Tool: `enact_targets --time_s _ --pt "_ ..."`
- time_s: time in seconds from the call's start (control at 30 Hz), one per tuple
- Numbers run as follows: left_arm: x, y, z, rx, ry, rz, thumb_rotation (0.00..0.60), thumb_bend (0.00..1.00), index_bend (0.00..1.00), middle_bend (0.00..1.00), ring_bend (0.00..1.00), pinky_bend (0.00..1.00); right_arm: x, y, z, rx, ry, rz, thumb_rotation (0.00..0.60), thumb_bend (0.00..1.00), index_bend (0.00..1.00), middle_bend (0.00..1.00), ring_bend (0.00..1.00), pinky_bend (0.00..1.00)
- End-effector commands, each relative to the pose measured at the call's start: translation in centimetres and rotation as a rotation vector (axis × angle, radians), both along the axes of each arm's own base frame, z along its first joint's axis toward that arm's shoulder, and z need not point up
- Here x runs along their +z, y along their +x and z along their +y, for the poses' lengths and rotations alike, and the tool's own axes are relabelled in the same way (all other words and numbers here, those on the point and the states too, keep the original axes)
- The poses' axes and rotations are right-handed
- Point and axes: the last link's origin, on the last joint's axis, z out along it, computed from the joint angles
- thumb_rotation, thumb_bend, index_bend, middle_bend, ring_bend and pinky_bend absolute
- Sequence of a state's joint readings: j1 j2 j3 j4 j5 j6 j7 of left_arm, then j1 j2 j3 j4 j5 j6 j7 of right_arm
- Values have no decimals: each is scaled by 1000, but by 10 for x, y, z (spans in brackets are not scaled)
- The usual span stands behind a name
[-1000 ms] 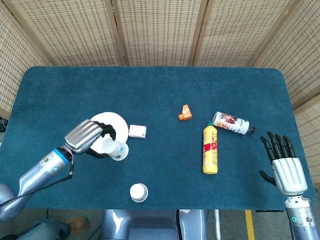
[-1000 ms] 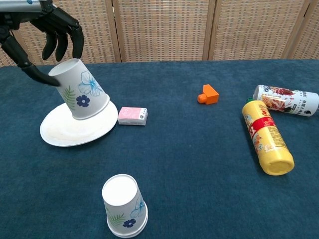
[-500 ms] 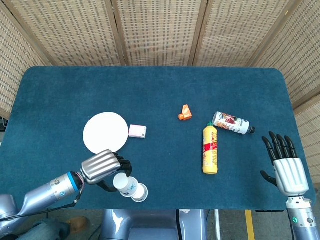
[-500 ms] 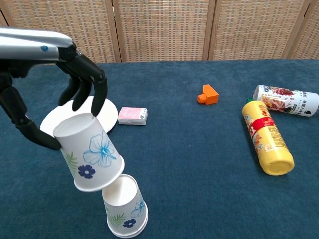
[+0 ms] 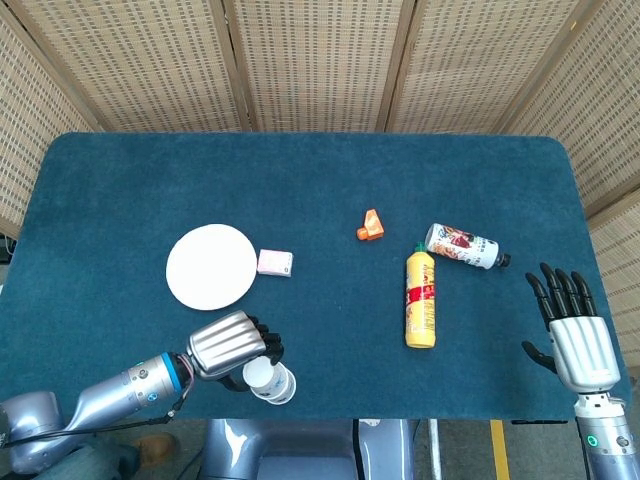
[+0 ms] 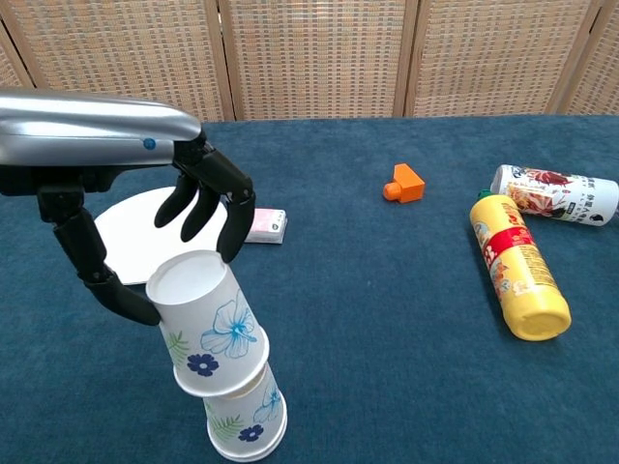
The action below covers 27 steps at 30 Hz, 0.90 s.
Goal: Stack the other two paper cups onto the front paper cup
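A wide blue table [image 5: 300,180] lay before me, with woven screens [image 5: 320,60] standing behind it. Toward my left sat a white plate [image 5: 205,262], bare, with a small pink packet [image 6: 266,224] just beside its edge. On my right lay a yellow bottle [image 6: 517,280] on its side, a white bottle [image 6: 556,193] near its cap, and an orange block [image 6: 404,182] further in.

My left hand [image 6: 189,227] grasped a flowered paper cup [image 6: 208,324], upside down and tilted, resting partly over the front cup [image 6: 251,420] at the near edge. I judged the first stacking step was under way, not finished. Next I would need to level the cup, press it down squarely, then let go. I saw no third cup. My right hand [image 5: 572,330] hovered at the far right, released, fingers spread, holding nothing.
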<state>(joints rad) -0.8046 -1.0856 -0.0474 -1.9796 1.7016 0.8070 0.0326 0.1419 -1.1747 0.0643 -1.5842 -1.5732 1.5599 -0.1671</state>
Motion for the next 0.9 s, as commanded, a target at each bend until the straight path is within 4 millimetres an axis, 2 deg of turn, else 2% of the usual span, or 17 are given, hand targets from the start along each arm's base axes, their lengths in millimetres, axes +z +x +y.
enact_targets --time_s 0.03,0.4,0.47,0.5,0.53,0.6,0.63,0.73,0.8,0.9 --pt "-8 6 -2 -4 -14 -2 600 116 665 479 518 567 0 0 0 0 -1 4 600 0 0 0 0 0" --pt "-27 3 -5 -53 -3 93 600 98 622 467 496 539 -1 -1 0 -5 2 6 600 0 0 0 0 0" --pt "-30 1 -5 -66 6 106 600 52 545 413 426 483 -1 -1 0 -6 4 7 600 0 0 0 0 0" --pt "-31 0 -5 -76 13 115 600 22 421 335 344 418 -1 -1 0 -6 5 7 600 0 0 0 0 0" --pt "-35 -6 -7 -92 10 147 600 1 250 221 239 342 -2 -1 0 -6 6 7 600 0 0 0 0 0" --pt "-39 -10 -9 -74 -18 163 600 0 34 54 75 213 -2 -1 0 -6 5 7 600 0 0 0 0 0" --pt "-39 -10 -9 -67 -24 157 600 0 0 7 21 150 -1 -1 0 -6 5 7 600 0 0 0 0 0" --pt "-35 -9 -8 -34 -22 106 600 0 0 0 0 32 -1 0 1 -4 5 7 600 0 0 0 0 0" --pt "-28 -12 -5 -13 7 71 600 0 0 0 0 2 -1 0 1 -3 4 6 600 0 0 0 0 0" --pt "2 -26 8 88 134 21 600 0 0 0 0 0 -1 1 3 2 4 6 600 0 0 0 0 0"
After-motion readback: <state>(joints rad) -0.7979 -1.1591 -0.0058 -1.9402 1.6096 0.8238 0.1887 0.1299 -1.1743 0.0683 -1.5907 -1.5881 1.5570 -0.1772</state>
